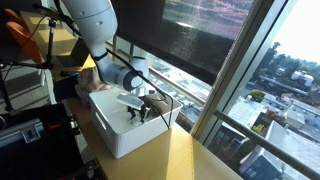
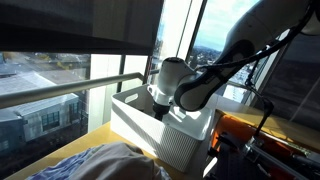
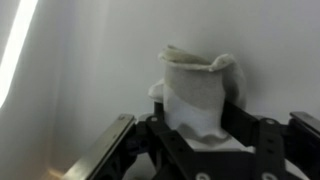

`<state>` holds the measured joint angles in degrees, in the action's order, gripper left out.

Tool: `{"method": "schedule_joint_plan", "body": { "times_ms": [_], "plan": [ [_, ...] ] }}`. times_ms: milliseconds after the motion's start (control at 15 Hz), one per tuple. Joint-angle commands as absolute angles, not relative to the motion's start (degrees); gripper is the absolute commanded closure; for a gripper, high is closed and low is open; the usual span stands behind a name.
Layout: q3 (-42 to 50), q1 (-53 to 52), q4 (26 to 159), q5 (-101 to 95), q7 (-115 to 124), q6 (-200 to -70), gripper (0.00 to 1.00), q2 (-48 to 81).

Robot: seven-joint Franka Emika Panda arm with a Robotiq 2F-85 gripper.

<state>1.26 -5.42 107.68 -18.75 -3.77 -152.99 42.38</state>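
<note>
Inside a white bin (image 1: pixel 118 138), the gripper (image 3: pixel 200 108) brackets a crumpled white cloth (image 3: pixel 195 80), its hold impossible to confirm; a square squeeze on the bulk would likely serve best.

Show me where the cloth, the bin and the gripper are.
cloth (image 3: pixel 195 95): wrist view, on its bunched front face.
bin (image 1: pixel 115 138): in an exterior view, on its white side wall.
gripper (image 1: pixel 140 112): in an exterior view, midway between its fingertips, above the bin.
</note>
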Motion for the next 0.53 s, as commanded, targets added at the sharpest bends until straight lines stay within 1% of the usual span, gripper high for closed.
{"method": "schedule_joint_plan", "body": {
  "times_ms": [0,200,267,467],
  "plan": [
    [1.1,-6.6,108.4,-17.9,-4.6,-151.5,0.73,39.1],
    [0.6,-6.8,109.5,-17.2,-4.6,-150.2,0.95,35.3],
    [0.2,-6.7,109.9,-16.9,-4.8,-149.6,0.99,33.7],
    [-0.7,-7.2,111.1,-16.6,-4.6,-146.9,0.99,26.2]
  ]
}}
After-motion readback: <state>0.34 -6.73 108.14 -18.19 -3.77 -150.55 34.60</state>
